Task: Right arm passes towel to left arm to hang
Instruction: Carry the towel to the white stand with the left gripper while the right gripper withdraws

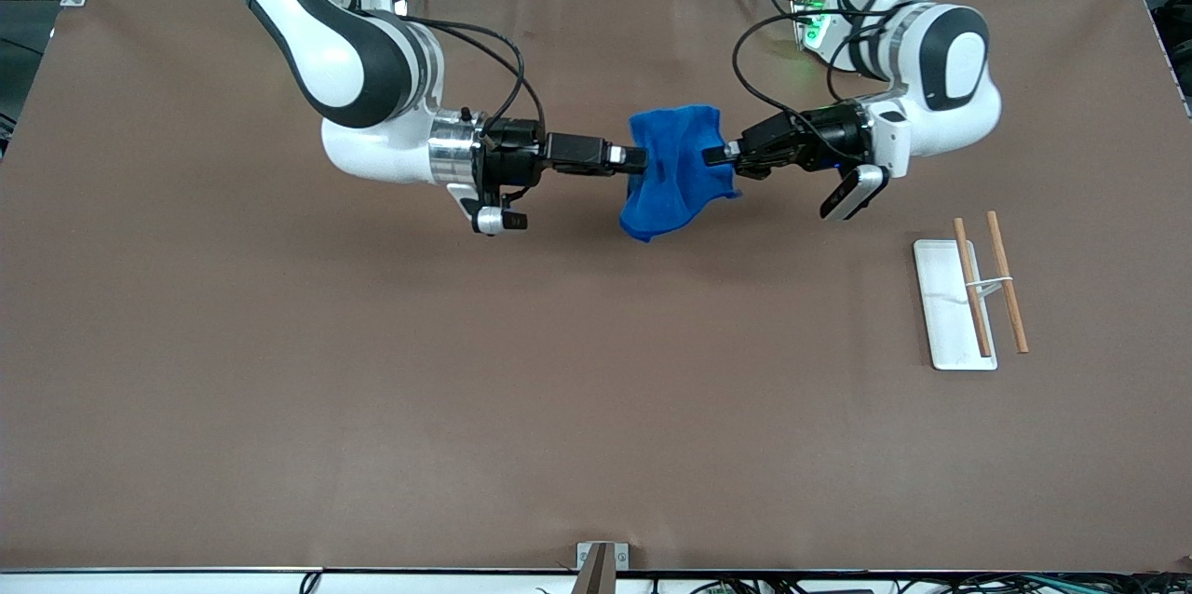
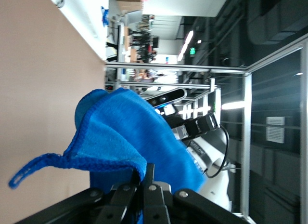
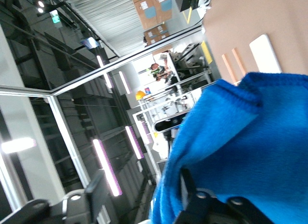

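Left wrist view alone shows the towel's (image 2: 130, 132) loose corner thread (image 2: 29, 172).

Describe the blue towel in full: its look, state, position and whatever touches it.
The towel is a small bright blue cloth, soft and fuzzy, with a darker stitched edge and a loose thread loop at one corner. It hangs bunched and folded in the air above the table's middle, pinched by the left gripper, with one finger of the open right gripper still against it, touching nothing else.

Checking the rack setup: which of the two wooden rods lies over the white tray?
The wooden rod toward the towel crosses the white tray; the other rod lies beside it over bare table.
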